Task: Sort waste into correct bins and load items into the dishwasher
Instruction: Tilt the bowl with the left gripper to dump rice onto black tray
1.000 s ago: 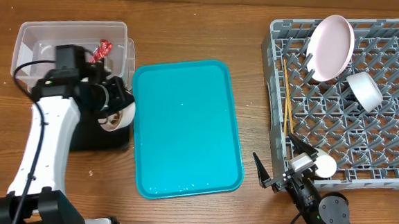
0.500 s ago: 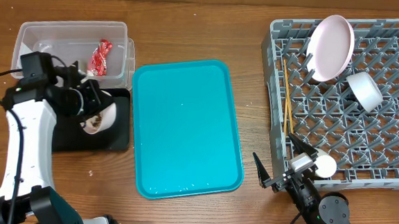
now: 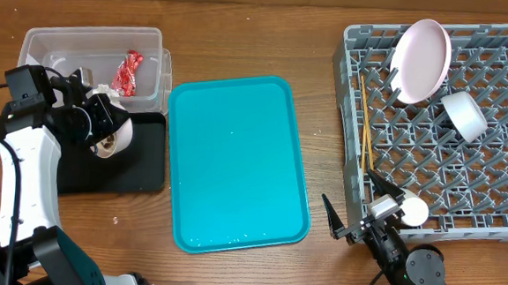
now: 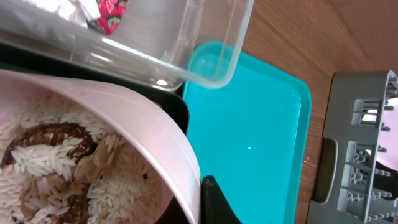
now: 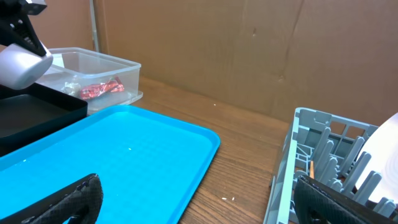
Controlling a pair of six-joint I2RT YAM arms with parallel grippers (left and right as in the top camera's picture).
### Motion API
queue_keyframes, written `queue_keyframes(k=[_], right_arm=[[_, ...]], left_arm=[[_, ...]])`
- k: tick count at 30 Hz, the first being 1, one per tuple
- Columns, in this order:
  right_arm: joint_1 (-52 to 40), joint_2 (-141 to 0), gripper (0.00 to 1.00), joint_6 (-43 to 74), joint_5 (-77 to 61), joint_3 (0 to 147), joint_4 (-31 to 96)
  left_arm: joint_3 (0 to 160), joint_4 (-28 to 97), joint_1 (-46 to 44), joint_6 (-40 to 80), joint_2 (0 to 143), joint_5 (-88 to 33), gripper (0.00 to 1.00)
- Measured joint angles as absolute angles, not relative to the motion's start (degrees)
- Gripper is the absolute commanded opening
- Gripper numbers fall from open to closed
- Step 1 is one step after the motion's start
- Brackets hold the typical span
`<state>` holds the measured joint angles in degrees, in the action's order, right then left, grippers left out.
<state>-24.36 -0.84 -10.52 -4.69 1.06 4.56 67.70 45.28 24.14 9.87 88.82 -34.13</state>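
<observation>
The rice bowl (image 3: 113, 140) is gripped by the left claw (image 3: 99, 126) above the black tray (image 3: 142, 167). Tipping it out is probably required next. The right claw (image 3: 346, 221) is held open.

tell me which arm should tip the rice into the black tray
Left. Its jaws are shut on the bowl of rice over the black tray; the right arm sits open by the rack, far off.

A tilted white bowl (image 3: 113, 139) holds rice (image 4: 38, 163) over the black tray (image 3: 140, 164).
</observation>
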Motion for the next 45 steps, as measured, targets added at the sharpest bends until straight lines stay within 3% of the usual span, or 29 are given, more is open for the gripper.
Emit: queue_keyframes(k=[9,23,28,45], right_arm=[[-24.4,-0.8,1.0,-10.6,-4.7,1.1,4.6],[-24.4,-0.8,1.0,-10.6,-4.7,1.1,4.6],[-24.4,-0.8,1.0,-10.5,-4.7,1.1,4.6],[-24.4,-0.8,1.0,-10.5,-4.7,1.1,4.6]], left_arm=[[66.5,47.7,24.2,8.7,94.0,-37.2,0.04],[58.9,49.0,39.4,-14.9,94.1,-75.7,0.04],[57.1,49.5,43.7,-22.0,94.1,-84.3,0.04],[50.0,49.3,45.1,-29.1,94.1,-88.6,0.04]])
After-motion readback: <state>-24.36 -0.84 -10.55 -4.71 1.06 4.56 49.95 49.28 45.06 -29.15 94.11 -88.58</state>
